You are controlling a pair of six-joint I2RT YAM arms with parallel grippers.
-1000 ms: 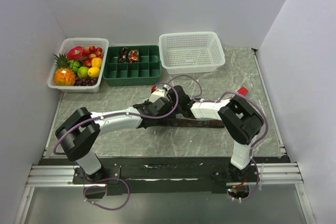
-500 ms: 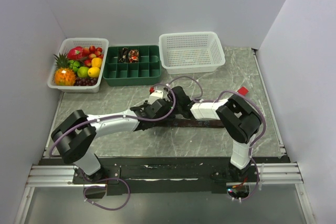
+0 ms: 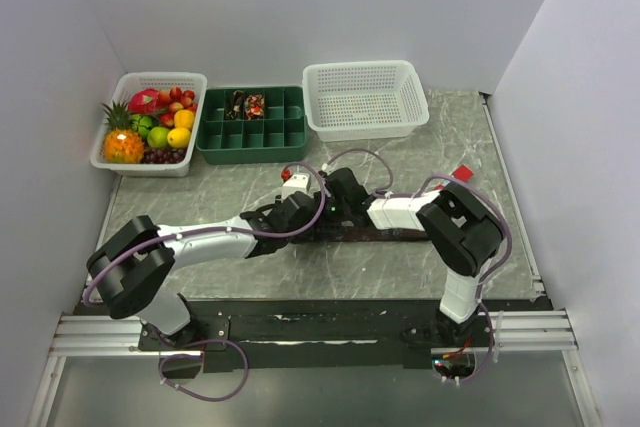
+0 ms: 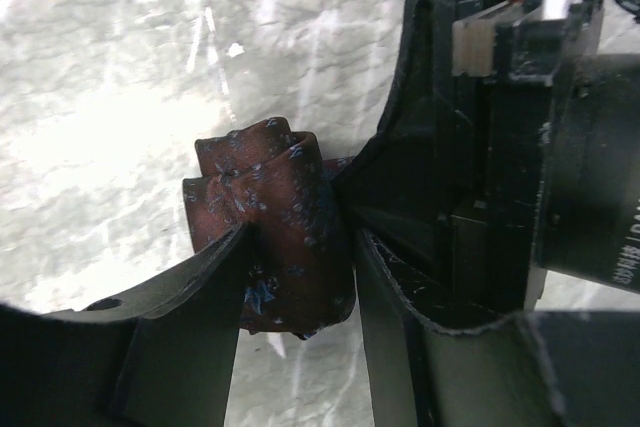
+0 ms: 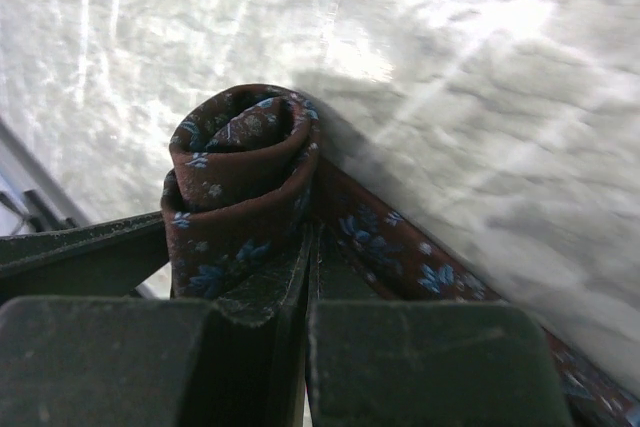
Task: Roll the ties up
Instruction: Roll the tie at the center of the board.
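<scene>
The tie (image 5: pixel 240 182) lies on the grey marble table (image 3: pixel 200 197) at the centre of the top view. Its left end is wound into a small roll and the rest lies flat toward the right. The left tool (image 4: pixel 295 247) is spread partway, one finger on either side of the roll. The right tool (image 5: pixel 308 242) is pressed together, its tips against the roll where the flat strip leaves it. Along the upper edge stand a fruit bin (image 3: pixel 160 76), a green divided tray (image 3: pixel 280 132) and a white basket (image 3: pixel 365 97).
</scene>
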